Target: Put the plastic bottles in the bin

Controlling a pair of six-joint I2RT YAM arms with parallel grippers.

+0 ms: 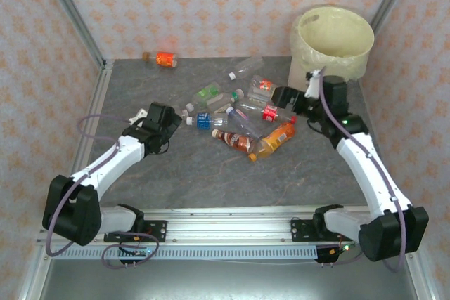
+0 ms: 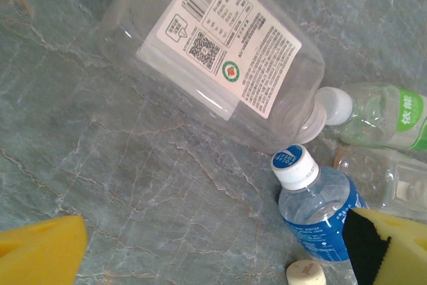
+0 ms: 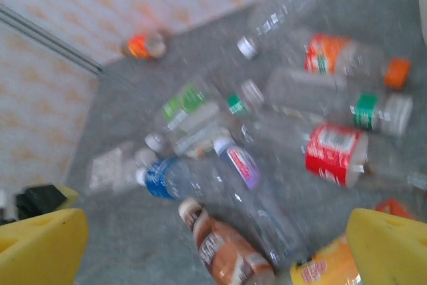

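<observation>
Several plastic bottles (image 1: pixel 239 114) lie scattered on the grey table. The bin (image 1: pixel 334 40), a cream bucket with a bag liner, stands at the back right. My left gripper (image 1: pixel 177 115) is open at the left edge of the pile. In its wrist view a blue-labelled bottle (image 2: pixel 317 205) lies by the right finger (image 2: pixel 393 248), with a big flattened clear bottle (image 2: pixel 220 51) beyond. My right gripper (image 1: pixel 281 96) hangs open and empty just in front of the bin. Its blurred view looks down on a brown bottle (image 3: pixel 227 248) and a red-labelled one (image 3: pixel 333 153).
One orange bottle (image 1: pixel 165 59) lies apart at the back wall. A loose cream cap (image 2: pixel 305 273) sits beside the blue-labelled bottle. Patterned walls close the table at the back and sides. Bare table lies between the pile and the near rail (image 1: pixel 225 230).
</observation>
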